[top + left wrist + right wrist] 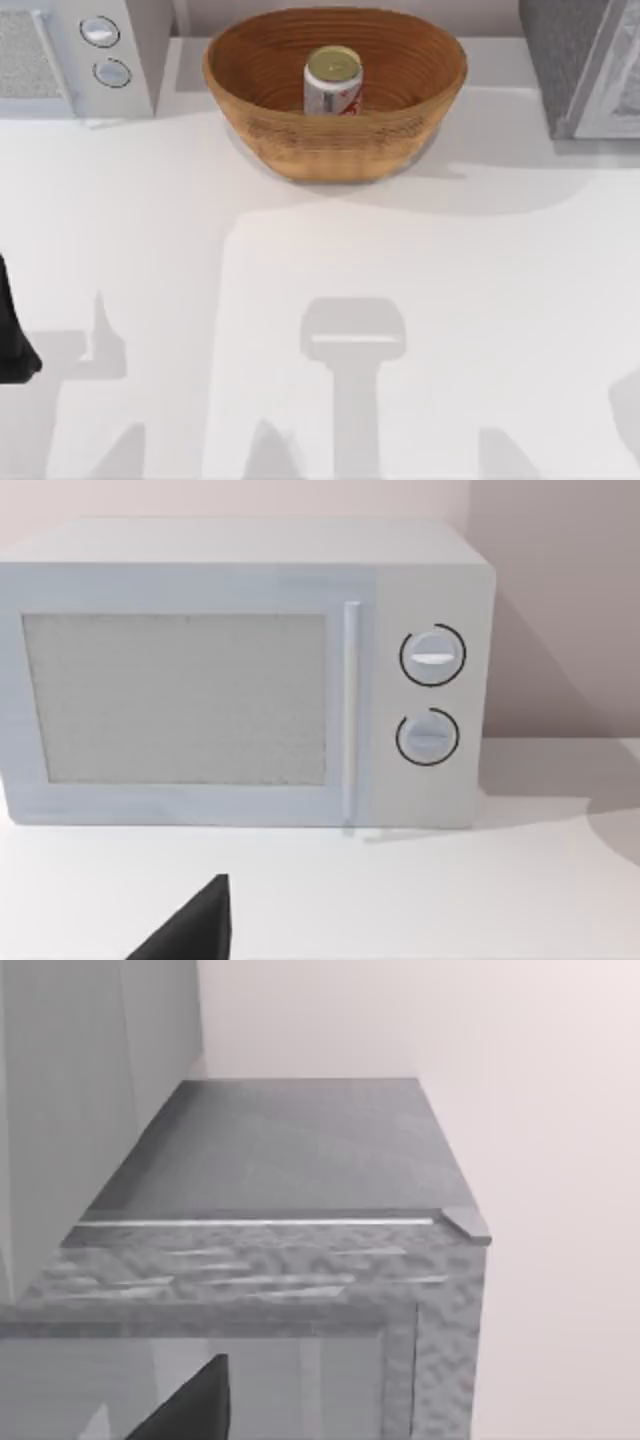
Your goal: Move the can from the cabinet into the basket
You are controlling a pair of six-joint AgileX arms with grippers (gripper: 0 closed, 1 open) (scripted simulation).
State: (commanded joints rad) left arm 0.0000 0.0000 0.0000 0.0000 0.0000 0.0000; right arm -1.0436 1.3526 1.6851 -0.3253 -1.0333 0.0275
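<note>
The can (333, 82) stands upright inside the basket (250, 75), well ahead of both arms. Left arm (12, 330) parked at the table's left edge. Your gripper states: cannot tell. Risk: any further reach could knock the basket.

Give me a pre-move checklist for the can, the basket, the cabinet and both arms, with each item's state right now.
1. Can inside the basket: ok, it stands upright on the basket floor.
2. Basket placement: ok, it sits on the table between the white appliance and the cabinet.
3. Can free of any gripper: ok, nothing touches it in the top view.
4. Left arm away from the basket: ok, it sits at the table's left edge.
5. Left and right gripper fingers: cannot tell.
6. Cabinet door position: cannot tell from these views.
</note>
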